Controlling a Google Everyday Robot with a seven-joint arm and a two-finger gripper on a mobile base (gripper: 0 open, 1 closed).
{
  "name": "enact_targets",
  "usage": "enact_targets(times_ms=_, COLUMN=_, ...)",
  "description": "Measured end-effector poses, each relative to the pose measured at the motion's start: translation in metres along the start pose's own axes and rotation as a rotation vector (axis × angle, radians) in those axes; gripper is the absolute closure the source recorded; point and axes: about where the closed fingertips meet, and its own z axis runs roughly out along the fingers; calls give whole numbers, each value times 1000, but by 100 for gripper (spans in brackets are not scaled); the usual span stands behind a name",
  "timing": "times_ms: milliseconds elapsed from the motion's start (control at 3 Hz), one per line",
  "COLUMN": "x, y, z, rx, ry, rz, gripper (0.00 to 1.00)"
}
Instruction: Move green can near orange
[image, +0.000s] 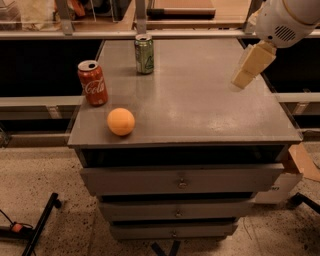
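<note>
The tool (247, 67) is hanging above the table's (200, 107) right edge, clenched or released I cannot tell, likely lining up on the green can (144, 54) standing well behind the orange (121, 121).

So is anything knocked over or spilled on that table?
No, nothing stands out. The green can and the red cola can both stand upright, the orange sits near the front edge, and no spill shows on the tabletop. The gripper hangs over the right side, touching nothing.
</note>
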Motion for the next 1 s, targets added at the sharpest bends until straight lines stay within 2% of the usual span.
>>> enact_targets(times_ms=333, x=-18, y=-14, z=35, rx=-9, ry=-94, rz=58, gripper=0)
enact_targets(times_ms=1000, x=-75, y=-57, z=114, rx=-34, ry=-358, rz=135, gripper=0)
